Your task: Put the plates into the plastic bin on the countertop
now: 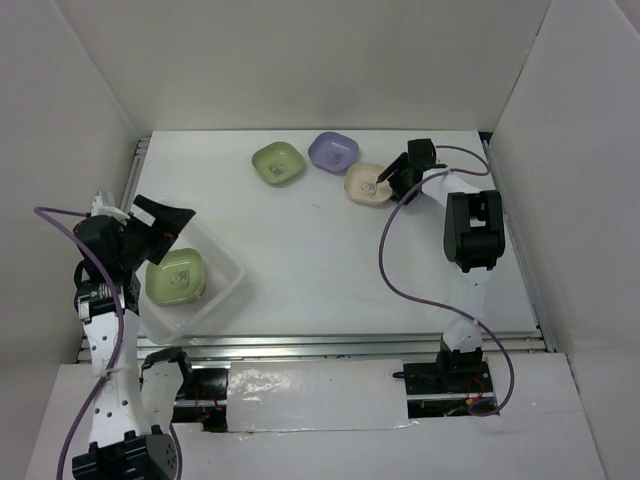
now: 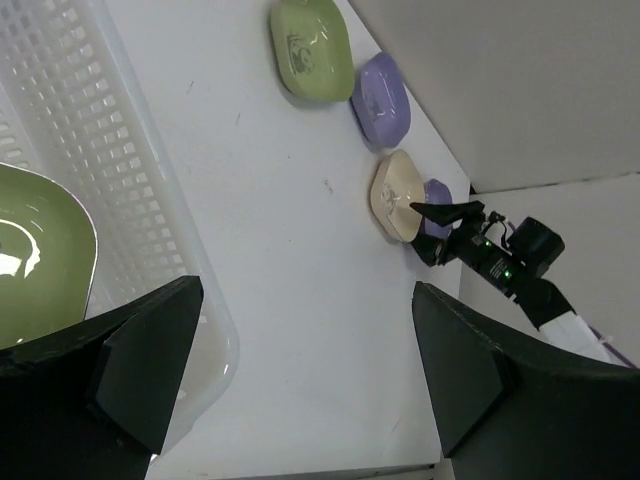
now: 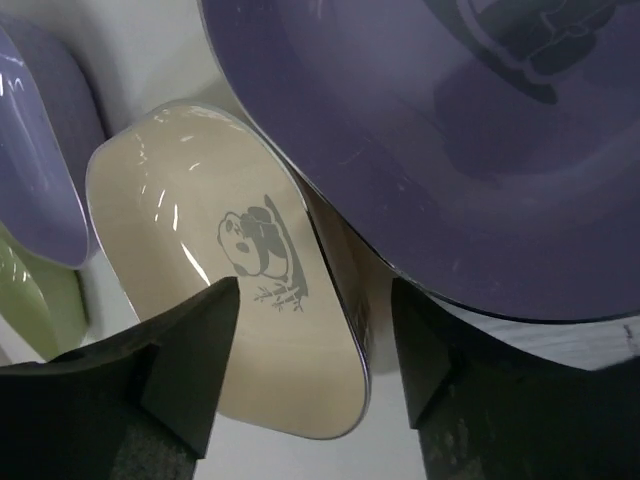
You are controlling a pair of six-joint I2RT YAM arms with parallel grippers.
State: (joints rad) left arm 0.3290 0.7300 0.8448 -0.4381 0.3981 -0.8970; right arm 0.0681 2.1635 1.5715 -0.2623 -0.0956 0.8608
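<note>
The translucent plastic bin (image 1: 222,288) stands at the left of the countertop (image 1: 320,260) with a green plate (image 1: 175,277) in it. A green plate (image 1: 278,163), a purple plate (image 1: 333,151) and a cream panda-print plate (image 1: 365,186) lie in a row at the back. In the right wrist view a second purple plate (image 3: 450,150) lies against the cream plate (image 3: 200,230). My right gripper (image 3: 315,350) is open and straddles the cream plate's near rim. My left gripper (image 2: 305,300) is open and empty above the bin's back rim.
White upright walls close in the back and both sides. A metal rail (image 1: 340,345) runs along the front edge. The right arm's purple cable (image 1: 385,260) loops over the table's right half.
</note>
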